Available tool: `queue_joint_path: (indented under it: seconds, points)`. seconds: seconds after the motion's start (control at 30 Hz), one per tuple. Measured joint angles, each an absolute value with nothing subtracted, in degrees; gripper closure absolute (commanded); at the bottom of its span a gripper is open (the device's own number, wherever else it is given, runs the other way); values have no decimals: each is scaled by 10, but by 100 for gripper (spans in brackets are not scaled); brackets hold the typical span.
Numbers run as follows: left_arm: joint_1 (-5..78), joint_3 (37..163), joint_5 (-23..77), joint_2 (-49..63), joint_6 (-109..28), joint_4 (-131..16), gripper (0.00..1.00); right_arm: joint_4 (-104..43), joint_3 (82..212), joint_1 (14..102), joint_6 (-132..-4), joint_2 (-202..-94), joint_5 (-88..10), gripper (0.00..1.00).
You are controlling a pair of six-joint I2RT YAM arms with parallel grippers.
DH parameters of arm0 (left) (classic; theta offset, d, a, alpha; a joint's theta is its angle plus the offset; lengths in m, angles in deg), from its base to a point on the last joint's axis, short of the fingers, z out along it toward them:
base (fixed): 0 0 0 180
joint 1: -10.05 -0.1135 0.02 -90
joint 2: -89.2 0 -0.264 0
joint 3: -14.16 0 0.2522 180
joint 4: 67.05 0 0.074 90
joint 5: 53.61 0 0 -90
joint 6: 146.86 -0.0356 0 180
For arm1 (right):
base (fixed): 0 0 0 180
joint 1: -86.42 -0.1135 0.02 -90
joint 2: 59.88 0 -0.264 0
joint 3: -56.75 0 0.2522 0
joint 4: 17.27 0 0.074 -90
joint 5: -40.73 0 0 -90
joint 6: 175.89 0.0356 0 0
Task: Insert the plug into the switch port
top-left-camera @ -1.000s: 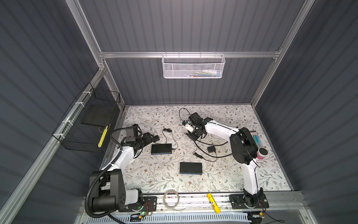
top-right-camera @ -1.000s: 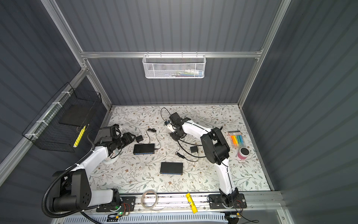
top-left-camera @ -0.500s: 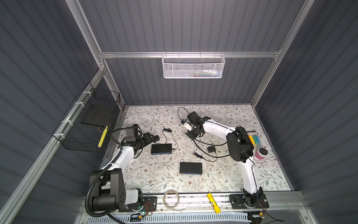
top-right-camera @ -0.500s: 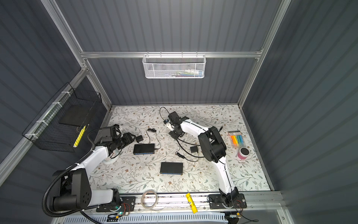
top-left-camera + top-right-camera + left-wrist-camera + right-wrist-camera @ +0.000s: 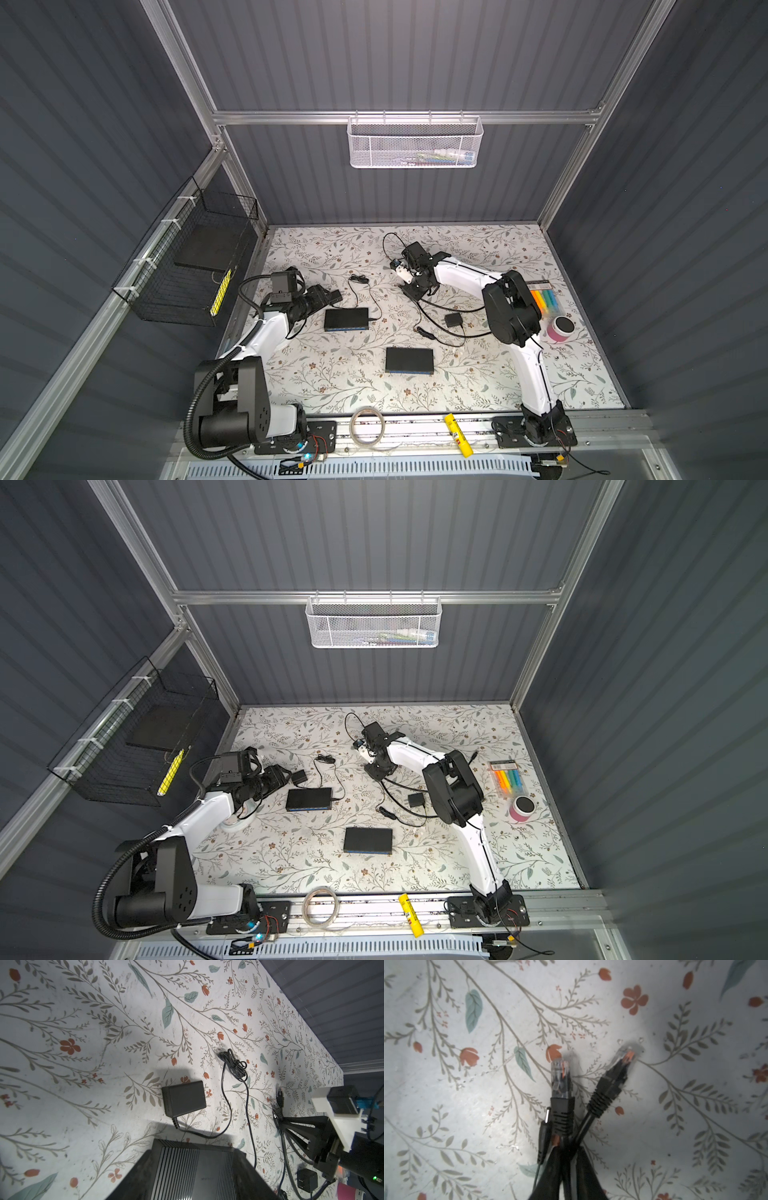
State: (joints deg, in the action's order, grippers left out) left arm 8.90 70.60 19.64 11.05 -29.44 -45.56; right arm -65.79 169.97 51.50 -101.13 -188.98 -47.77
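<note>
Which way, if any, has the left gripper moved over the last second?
No. The left gripper sits at the same spot beside the power adapter, behind the left end of the nearby switch, as before.

Even overhead light; soft shadows; right wrist foreground blurred.

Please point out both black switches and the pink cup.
Left switch (image 5: 346, 319): a top view, centre of its top face.
Front switch (image 5: 409, 360): a top view, centre of its top face.
Pink cup (image 5: 561, 324): a top view, dark top.
</note>
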Motion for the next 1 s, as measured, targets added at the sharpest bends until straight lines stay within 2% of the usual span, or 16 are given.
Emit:
queue_joint_path:
  seconds: [0.7,0.9,1.0]
  points:
    - [89,704,195,129,-294,-456,38,-679,1689,515,-1014,-1838,-476,96]
    - [95,704,115,124,-281,-479,39,-665,1630,511,-1015,-1758,-445,97]
    - [133,711,68,109,-267,-508,39,-640,1603,501,-1010,-1711,-416,97]
